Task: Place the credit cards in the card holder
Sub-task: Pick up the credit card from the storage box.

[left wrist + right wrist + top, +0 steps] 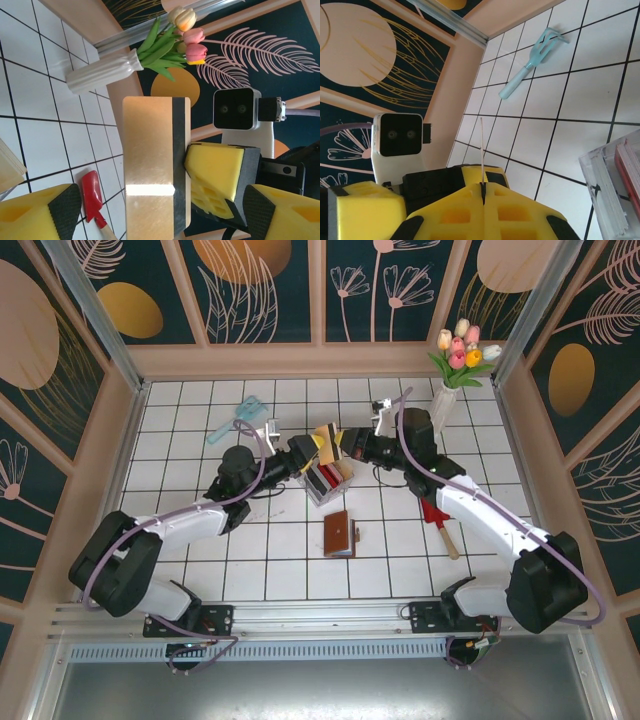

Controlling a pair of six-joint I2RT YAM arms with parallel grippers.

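The right gripper (483, 192) is pinching a tan credit card (150, 150) between closed fingers while the left gripper (162, 205) is straddling it wide open and empty, the card holder (339, 533) lying apart from both.

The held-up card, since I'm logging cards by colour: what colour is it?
The card is shiny tan-gold with a dark edge stripe; clearest in left wrist view.
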